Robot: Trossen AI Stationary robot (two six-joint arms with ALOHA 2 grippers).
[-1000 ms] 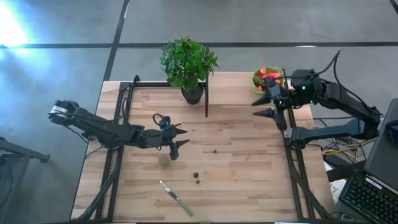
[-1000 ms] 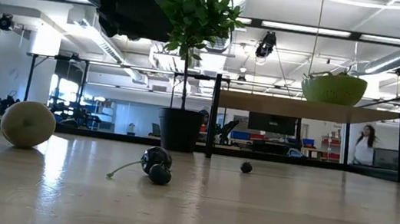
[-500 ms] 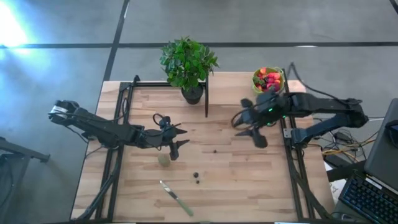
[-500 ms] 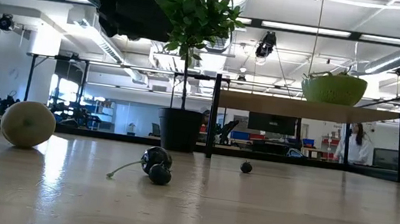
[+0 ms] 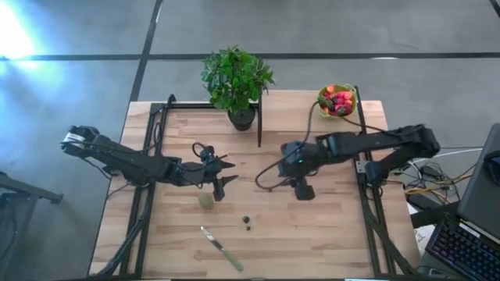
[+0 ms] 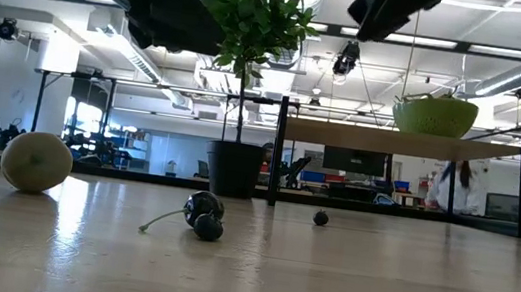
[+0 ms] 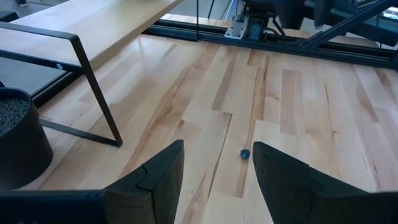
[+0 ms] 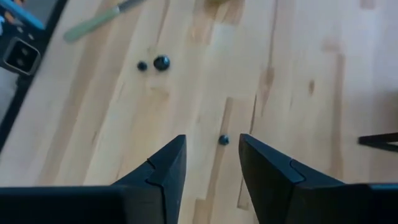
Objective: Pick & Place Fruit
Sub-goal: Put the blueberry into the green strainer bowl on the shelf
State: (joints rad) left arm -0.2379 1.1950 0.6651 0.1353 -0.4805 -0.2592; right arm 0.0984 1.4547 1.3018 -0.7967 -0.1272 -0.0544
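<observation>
The fruit is lying in two groups: red and orange berries [image 5: 337,100] are sitting heaped in the lime-green bowl [image 5: 323,104] at the table's far right corner, while the rest is resting loose on the wood. A single dark berry [image 5: 270,188] is lying near the middle of the table [image 5: 328,226], round, with no long axis to speak of. A pair of dark berries [image 5: 247,223] is lying nearer the front edge, close together; in the low view the pair [image 6: 204,214] is trailing a thin stem that is pointing toward the kiwi-like ball [image 6: 37,161]. That dull-green ball [image 5: 205,200] is sitting left of the pair, just below the left hand [image 5: 226,173], whose fingers are standing apart with nothing between them, hovering above the table. The right hand [image 5: 287,183] is hanging over the table's middle, just right of the single berry, its fingers parted and holding nothing; in its wrist view the berry [image 8: 223,140] is showing between the two fingers [image 8: 163,174]. A green-handled knife [image 5: 222,248] is lying diagonally near the front edge, its handle pointing toward the front right. The table is pale wooden planks inside a black frame, with a potted plant [image 5: 237,82] standing at the back. Beyond it a bright, open workshop with ceiling lights is showing, and a person [image 6: 459,186] is standing far off.
</observation>
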